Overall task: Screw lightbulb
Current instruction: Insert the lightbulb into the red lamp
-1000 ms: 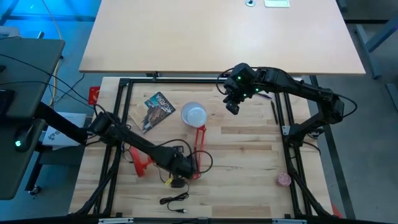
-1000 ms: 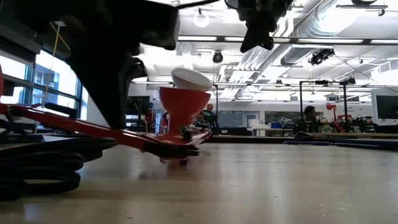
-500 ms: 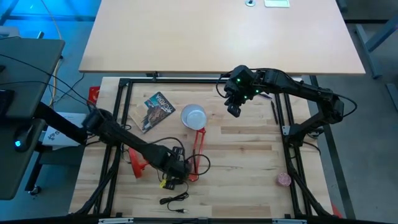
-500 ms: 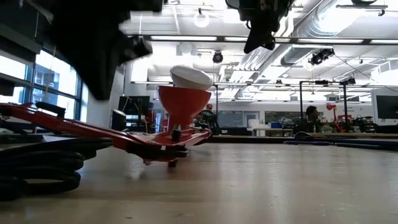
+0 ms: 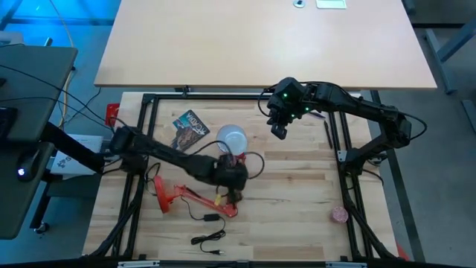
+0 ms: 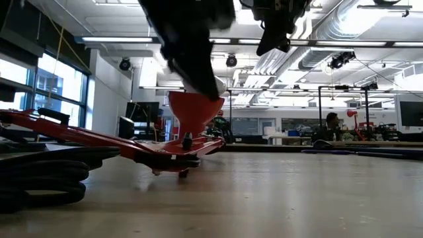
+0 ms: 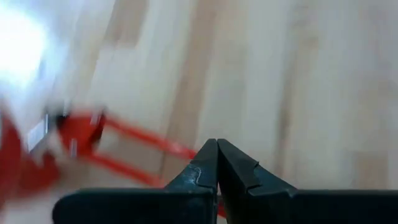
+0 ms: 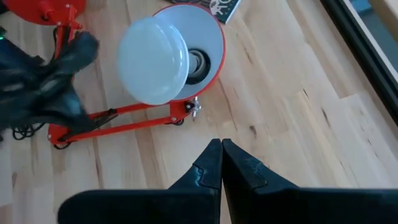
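Note:
The white lightbulb (image 8: 153, 59) sits tilted in the mouth of the red lamp's shade (image 8: 214, 34), its dome sticking out beside the dark socket (image 8: 198, 62). The lamp lies on the table with its red arm (image 8: 124, 118) sloping over the wood. My left gripper (image 5: 236, 195) is shut and hovers over the lamp's arm, near side of the shade (image 5: 232, 139); in the left wrist view my left gripper (image 7: 217, 149) has wood and red bars below it. My right gripper (image 5: 278, 132) is shut and hangs high, to the right of the shade and beyond it.
A booklet (image 5: 190, 129) lies left of the shade. A black cable with a plug (image 5: 210, 218) trails near the front edge. A pink round thing (image 5: 340, 216) sits at the front right. The black frame (image 5: 149, 100) borders the wooden top.
My left gripper has risen off the lamp's arm and swung toward the far edge and right, tipping as it went, still shut. It now stands close by the shade. The lamp's arm slid a little on the table while the shade and bulb stayed about where they were.

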Tool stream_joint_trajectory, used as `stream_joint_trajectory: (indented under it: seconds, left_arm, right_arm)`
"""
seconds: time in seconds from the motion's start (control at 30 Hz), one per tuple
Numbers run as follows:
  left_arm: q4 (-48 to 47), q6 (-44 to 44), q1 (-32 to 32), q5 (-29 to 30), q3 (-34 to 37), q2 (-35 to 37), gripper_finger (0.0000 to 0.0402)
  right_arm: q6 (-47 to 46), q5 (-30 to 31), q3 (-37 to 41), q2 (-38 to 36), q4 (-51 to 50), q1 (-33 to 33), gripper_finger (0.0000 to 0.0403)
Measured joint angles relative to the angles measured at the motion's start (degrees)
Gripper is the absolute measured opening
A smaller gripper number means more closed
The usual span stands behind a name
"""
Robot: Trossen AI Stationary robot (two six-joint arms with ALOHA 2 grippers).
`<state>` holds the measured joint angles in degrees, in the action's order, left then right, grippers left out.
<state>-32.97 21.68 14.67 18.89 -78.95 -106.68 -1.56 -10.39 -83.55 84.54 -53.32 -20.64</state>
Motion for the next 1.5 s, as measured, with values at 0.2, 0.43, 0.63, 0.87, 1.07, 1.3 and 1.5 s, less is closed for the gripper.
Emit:
stream_joint_trajectory:
  seconds: [0.2, 0.43, 0.63, 0.87, 1.07, 1.3, 1.5]
  left_arm:
    - [-4.9, 33.6, -2.4, -6.2, -3.0, -1.7, 0.0]
    - [-10.9, 47.2, -3.0, -9.3, -3.0, -2.2, 0.0]
    - [-11.5, 52.0, -4.3, -5.3, -3.1, -2.8, 0.0]
    - [-10.4, 53.1, -4.3, -2.8, -3.1, -6.1, 0.0]
    - [-10.1, 53.8, -4.3, -2.0, -3.2, -8.2, 0.0]
    - [-10.4, 55.7, -3.8, -0.9, -2.9, -4.6, 0.0]
    - [-10.8, 56.4, -3.0, 1.2, -3.0, -4.2, 0.0]
  right_arm:
    - [-1.0, 0.7, 0.0, 0.0, 0.0, 0.0, 0.0]
    - [-1.0, 1.1, 0.0, 0.0, 0.0, 0.0, 0.0]
    - [-1.4, 1.1, 0.0, 0.0, 0.3, 0.0, 0.0]
    - [-1.9, 1.1, 0.0, 0.0, 0.6, 0.0, 0.0]
    - [-2.1, 0.4, 0.0, 0.0, 0.9, 0.0, 0.0]
    - [-1.0, 0.3, 0.0, -0.3, 1.1, 0.0, 0.0]
    - [-0.5, 0.3, 0.0, -0.6, 1.1, -0.1, 0.0]
